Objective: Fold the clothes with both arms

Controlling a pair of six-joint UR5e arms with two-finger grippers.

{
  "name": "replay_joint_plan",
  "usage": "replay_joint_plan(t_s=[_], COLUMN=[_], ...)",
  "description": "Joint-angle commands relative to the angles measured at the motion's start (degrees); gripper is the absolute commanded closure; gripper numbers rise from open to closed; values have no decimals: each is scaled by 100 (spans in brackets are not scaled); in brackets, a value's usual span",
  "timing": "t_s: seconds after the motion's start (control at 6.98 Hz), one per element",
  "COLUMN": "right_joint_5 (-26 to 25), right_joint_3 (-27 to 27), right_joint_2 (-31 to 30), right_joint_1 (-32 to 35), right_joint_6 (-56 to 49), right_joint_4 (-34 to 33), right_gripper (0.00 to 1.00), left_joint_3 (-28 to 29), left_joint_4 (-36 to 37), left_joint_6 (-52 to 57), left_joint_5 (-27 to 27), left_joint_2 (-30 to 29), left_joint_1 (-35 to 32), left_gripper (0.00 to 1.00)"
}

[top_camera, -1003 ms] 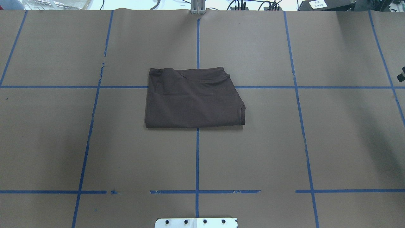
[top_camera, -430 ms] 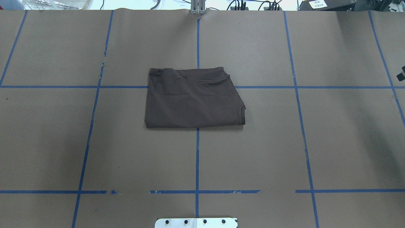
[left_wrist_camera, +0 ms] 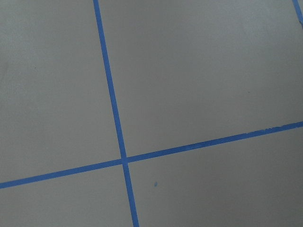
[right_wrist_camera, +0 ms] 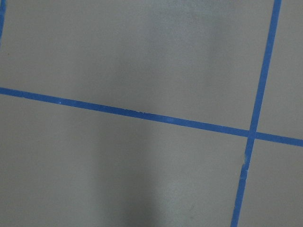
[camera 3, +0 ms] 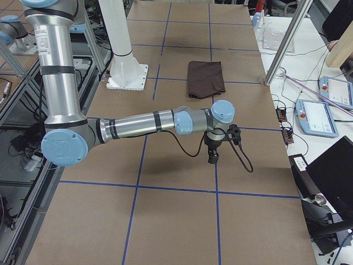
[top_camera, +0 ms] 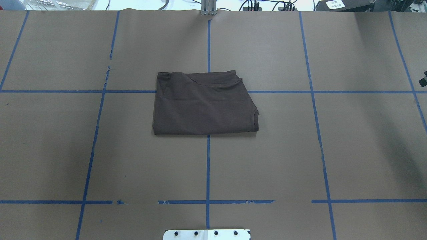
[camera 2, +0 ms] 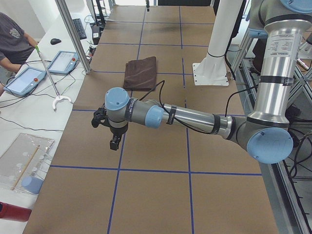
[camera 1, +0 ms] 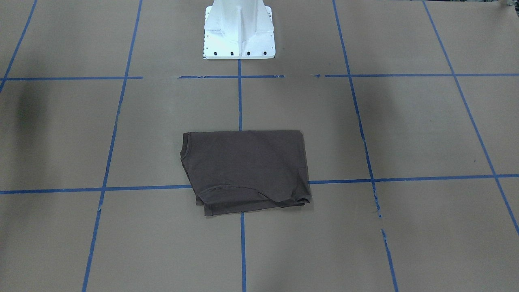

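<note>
The dark brown-grey T-shirt point(top_camera: 203, 105) lies folded into a flat rectangle at the middle of the brown paper-covered table, with the collar curve along its far edge. It also shows in the front-facing view point(camera 1: 245, 170) and small in both side views point(camera 2: 141, 72) point(camera 3: 205, 78). My left gripper point(camera 2: 115, 142) hangs fingers-down over bare table, well off to the shirt's left. My right gripper point(camera 3: 212, 158) hangs the same way, well off to the shirt's right. Neither touches the shirt. I cannot tell whether either is open or shut. Both wrist views show only paper and blue tape.
Blue tape lines grid the table point(top_camera: 100, 160). The white bolted pedestal point(camera 1: 239, 32) stands at the robot's side of the table. Teach pendants point(camera 2: 22, 80) point(camera 3: 317, 116), cables and an operator point(camera 2: 12, 39) are on the benches beyond the far edge.
</note>
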Motion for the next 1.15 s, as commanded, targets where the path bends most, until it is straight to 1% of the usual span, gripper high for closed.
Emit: replay_joint_plan(t_s=[0.0, 0.29, 1.0], right_joint_5=[0, 62, -176], right_joint_3=[-7, 11, 160], right_joint_2=[-4, -4, 40], right_joint_1=[0, 9, 9], right_joint_6=[-7, -16, -16], right_joint_4=[-9, -9, -70], right_gripper=[0, 0, 0], left_joint_3=[42, 42, 77], left_joint_4=[0, -9, -9], left_joint_6=[-6, -15, -24], left_joint_5=[8, 8, 17], left_joint_2=[-4, -22, -57], left_joint_1=[9, 27, 27], left_gripper=[0, 0, 0])
